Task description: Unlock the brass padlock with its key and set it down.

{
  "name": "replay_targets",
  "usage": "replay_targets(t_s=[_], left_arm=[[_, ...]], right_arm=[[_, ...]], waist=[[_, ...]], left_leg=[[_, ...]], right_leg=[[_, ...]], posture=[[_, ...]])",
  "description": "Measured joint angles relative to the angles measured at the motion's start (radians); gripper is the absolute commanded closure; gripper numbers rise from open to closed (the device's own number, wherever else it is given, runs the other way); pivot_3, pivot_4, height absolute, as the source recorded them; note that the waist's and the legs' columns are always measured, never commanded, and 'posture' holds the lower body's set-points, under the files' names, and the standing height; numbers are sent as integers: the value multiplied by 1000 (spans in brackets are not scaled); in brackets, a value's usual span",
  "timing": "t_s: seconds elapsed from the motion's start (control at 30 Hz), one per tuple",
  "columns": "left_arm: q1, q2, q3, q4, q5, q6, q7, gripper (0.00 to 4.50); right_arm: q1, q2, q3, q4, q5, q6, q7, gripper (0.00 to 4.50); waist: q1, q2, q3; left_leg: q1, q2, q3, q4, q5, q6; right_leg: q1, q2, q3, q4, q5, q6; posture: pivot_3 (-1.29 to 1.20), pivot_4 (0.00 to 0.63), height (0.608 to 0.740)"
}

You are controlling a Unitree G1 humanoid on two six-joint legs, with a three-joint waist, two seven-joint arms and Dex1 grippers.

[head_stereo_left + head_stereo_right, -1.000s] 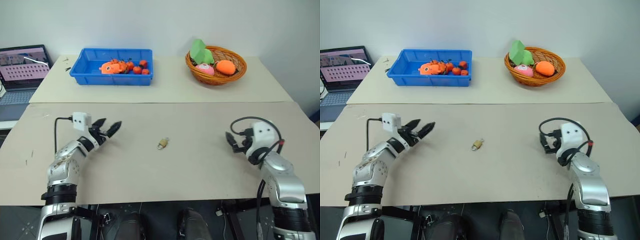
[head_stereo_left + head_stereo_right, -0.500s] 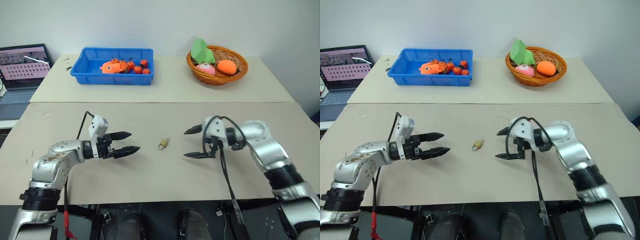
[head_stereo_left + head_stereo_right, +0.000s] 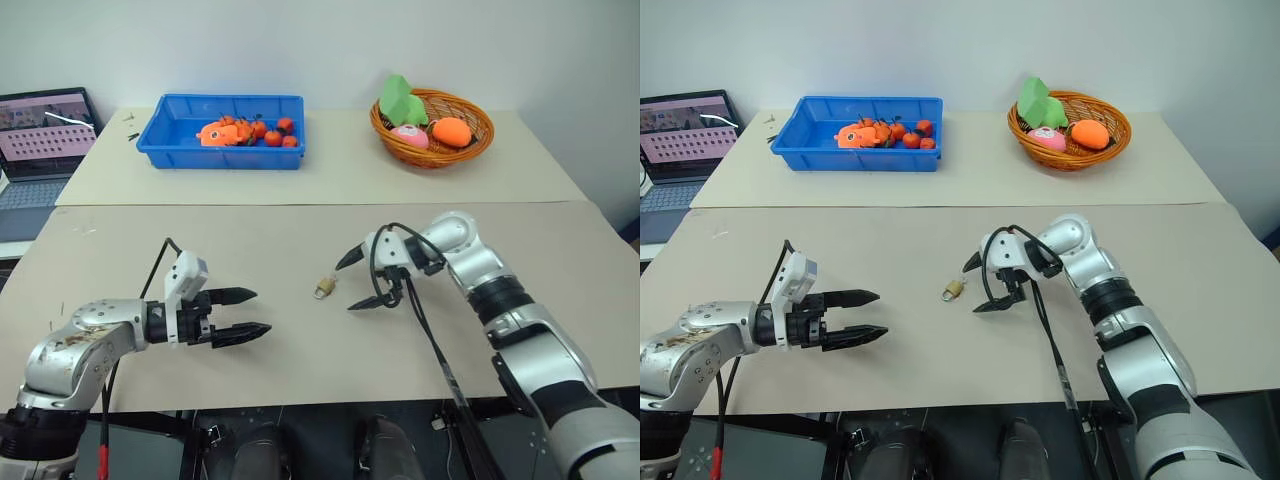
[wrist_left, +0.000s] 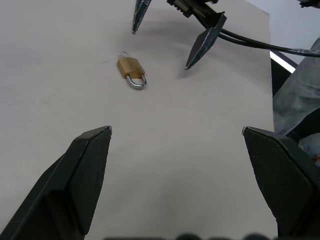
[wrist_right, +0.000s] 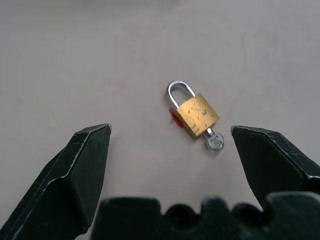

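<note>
A: Two end effectors, both spread wide, both empty. We see the small golden brass padlock with its thin silvery shackle [image 5: 195,112] lying flat on the beige worktop [image 3: 300,350], between them.

B: Agreed. The right end effector [image 3: 352,281] sits just beside it, not touching; the left end effector [image 3: 247,313] is well apart. The tiny metallic key [image 5: 215,140] looks already in the body.

A: So we judge nothing done: shackle shut, grasp, turn and set-down all left.

Left gripper [image 3: 243,312] and right gripper [image 3: 355,280] both spread wide, tips facing inward.
</note>
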Motion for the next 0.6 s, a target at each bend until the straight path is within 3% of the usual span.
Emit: replay_targets(t_s=[0.3, 0.6], left_arm=[[38, 19, 21, -44, -36, 37, 12, 49], [85, 64, 63, -95, -65, 74, 19, 49]], right_arm=[[-131, 116, 19, 191, -62, -110, 24, 0], [-149, 203, 19, 382, -114, -133, 36, 0]], waist=[[-14, 1, 1], [-18, 3, 2]], left_leg=[[0, 0, 0, 0, 0, 0], [0, 0, 0, 0, 0, -2]], right_leg=[[-1, 0, 0, 2, 0, 0], [-2, 0, 1, 4, -1, -1]], posture=[[0, 150, 676], [0, 150, 676]])
